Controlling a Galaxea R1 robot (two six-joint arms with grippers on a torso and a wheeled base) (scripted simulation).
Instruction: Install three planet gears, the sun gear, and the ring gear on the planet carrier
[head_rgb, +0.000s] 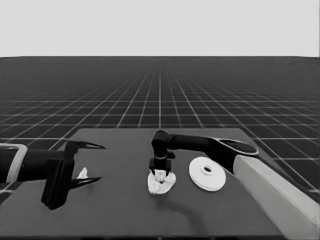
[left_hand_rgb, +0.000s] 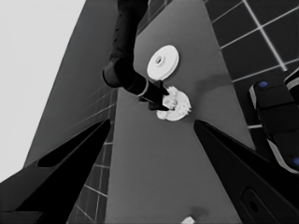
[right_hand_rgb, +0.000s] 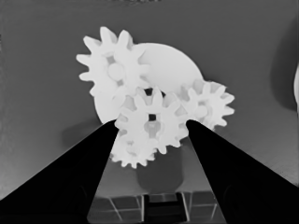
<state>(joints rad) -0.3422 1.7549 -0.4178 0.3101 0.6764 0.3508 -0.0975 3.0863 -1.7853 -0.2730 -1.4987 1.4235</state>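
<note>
Right claw at tabletop centre, fingers closed on a gear over the smaller round part; three other gears around it. Larger round part just beside, at 3 o'clock. Left claw parked at left end, wide open, holding nothing.

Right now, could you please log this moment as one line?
right hand: shut on gear, over smaller round part | three gears seated | larger round part: beside, uninstalled | left hand: parked, open
</note>
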